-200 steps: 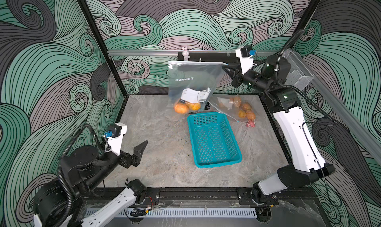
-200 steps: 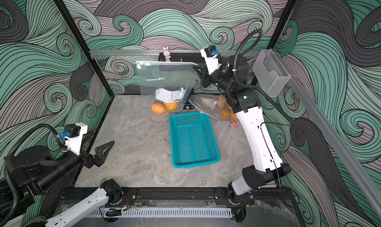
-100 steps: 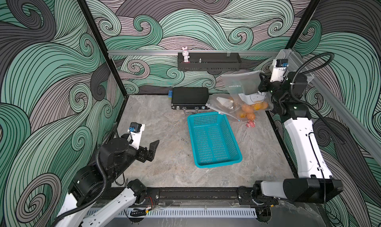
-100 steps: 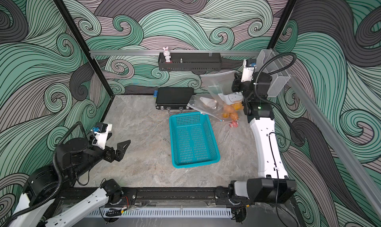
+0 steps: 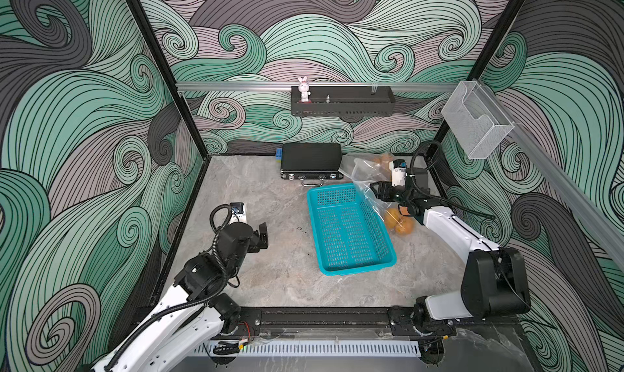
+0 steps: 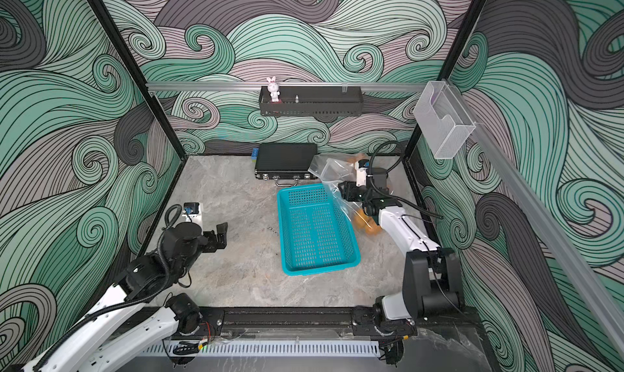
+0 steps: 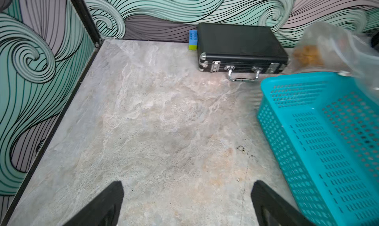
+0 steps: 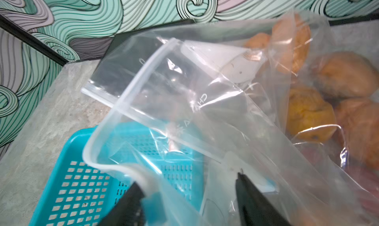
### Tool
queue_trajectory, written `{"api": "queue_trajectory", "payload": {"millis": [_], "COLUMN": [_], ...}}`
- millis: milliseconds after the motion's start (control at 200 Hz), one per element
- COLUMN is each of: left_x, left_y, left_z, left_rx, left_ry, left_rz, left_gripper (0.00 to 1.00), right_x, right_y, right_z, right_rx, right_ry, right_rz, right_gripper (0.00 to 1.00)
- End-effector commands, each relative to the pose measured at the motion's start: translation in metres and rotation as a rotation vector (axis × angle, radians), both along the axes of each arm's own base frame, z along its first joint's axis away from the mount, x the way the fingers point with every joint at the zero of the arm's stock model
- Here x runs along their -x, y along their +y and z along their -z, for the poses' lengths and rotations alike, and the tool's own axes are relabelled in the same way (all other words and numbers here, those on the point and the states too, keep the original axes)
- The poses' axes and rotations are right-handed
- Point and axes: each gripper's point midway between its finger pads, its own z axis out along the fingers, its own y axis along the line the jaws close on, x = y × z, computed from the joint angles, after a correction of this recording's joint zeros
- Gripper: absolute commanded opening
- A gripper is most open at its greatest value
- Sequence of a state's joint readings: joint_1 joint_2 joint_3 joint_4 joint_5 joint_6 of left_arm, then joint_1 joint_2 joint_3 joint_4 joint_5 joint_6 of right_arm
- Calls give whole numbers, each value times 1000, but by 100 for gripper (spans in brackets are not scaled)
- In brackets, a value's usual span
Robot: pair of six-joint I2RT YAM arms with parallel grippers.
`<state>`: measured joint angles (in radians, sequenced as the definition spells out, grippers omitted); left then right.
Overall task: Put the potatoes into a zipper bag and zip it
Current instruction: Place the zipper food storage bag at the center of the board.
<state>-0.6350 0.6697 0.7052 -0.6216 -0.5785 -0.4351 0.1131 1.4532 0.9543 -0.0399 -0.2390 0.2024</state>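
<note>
A clear zipper bag [image 8: 184,103] lies slumped against the far right side of the teal basket [image 5: 351,231]. Orange-tan potatoes [image 5: 398,220] sit in its low end on the table and show in both top views [image 6: 366,222]. The right wrist view shows several potatoes [image 8: 307,112] behind plastic film. My right gripper [image 8: 188,181] hovers low over the basket's far right corner [image 5: 376,191]. It is open, and loose bag film and the white zip strip drape across the gap. My left gripper [image 7: 186,186] is open and empty over bare table, left of the basket [image 5: 263,235].
A black case [image 5: 310,161] with a blue block [image 5: 279,153] beside it lies along the back wall. More bagged potatoes [image 5: 383,159] rest in the back right corner. A black shelf [image 5: 341,100] and a clear holder [image 5: 472,123] hang on the walls.
My right arm has carried the bag from the back wall to the right side and come down beside the basket. Its jaws have opened and the bag now rests on the table. My left arm has moved inward.
</note>
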Motion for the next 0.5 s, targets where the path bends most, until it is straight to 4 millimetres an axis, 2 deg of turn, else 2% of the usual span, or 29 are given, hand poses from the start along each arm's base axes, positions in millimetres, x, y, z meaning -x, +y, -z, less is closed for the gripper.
{"api": "queue_trajectory", "payload": {"millis": [0,25,100,205,250,375,425,495], "left_x": [-21,-23,-27,-38,-38,-43,-49,-57], "left_y": [27,32,47,61,76,88,87,90], "left_z": [-4,1,11,35,40,33,44,67], "left_rx": [-54,-89,-155,-186,-182,-215,-224,-273], "left_ry": [-128,-130,-151,-163,-154,-164,-176,-156], "left_rz": [-224,-255,-337,-359,-408,-399,-363,-318], "left_gripper": [99,99,99,99,99,99,99,99], "right_x": [-1,2,12,31,43,82,95,101], "right_y": [-14,-18,-33,-72,-87,-123,-134,-142], "right_z": [-20,-23,-31,-42,-42,-34,-28,-15], "right_rx": [-6,9,46,47,59,186,221,286], "right_ry": [-15,-15,-34,-99,-131,-274,-335,-363], "right_rz": [95,109,169,358,426,565,618,643], "right_gripper": [95,99,99,99,99,100,100,100]}}
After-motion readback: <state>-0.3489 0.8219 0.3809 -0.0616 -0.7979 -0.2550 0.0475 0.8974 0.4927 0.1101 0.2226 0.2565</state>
